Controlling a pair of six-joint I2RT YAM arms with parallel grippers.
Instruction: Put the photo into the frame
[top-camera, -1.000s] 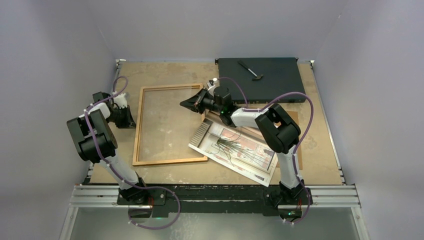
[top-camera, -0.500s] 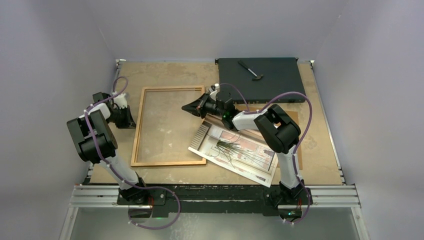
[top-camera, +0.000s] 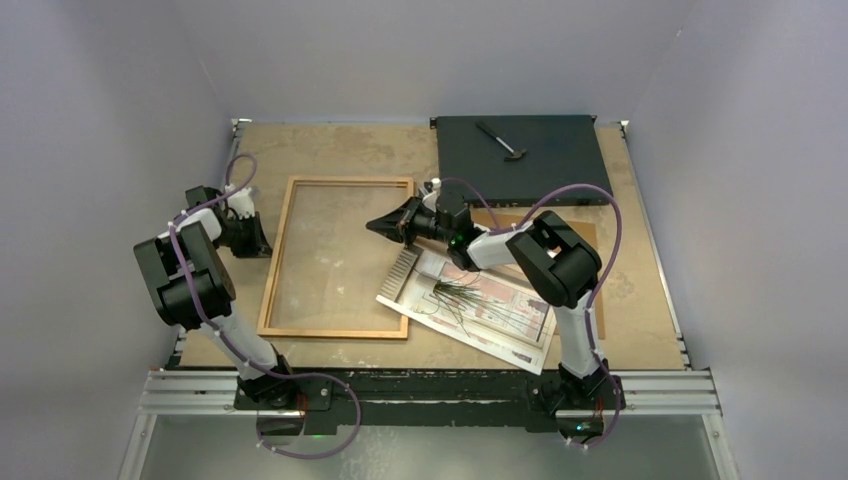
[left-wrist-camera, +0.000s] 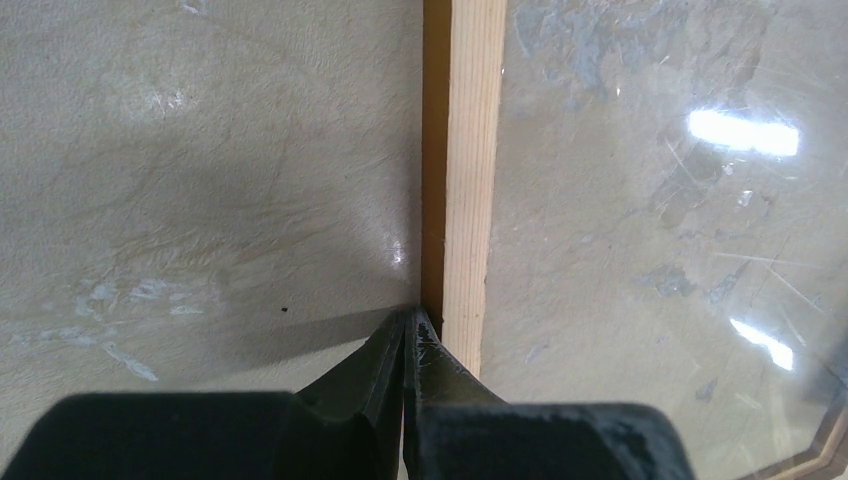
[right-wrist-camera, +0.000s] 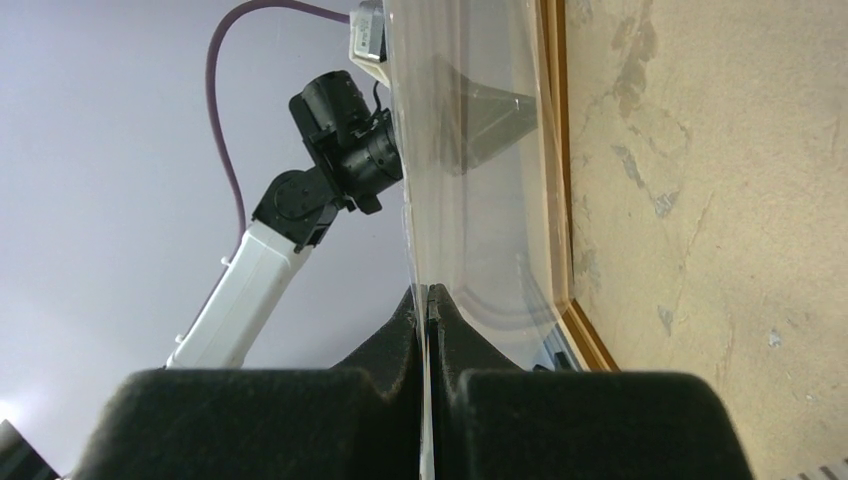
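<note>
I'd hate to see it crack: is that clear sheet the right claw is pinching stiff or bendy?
Probably bendy: the clear sheet, pinched at its edge by the right gripper, looks slightly bowed. Likely light, since that one pinch holds its edge up. Its shiny surface might slip from the grip.

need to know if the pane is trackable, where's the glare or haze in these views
Left wrist: bright lamp glare on the pane, and the shut left gripper throws a shadow on the table. Right wrist: the pane, pinched edge-on in the right gripper, hazes what lies behind it. Top view: evenly lit.
</note>
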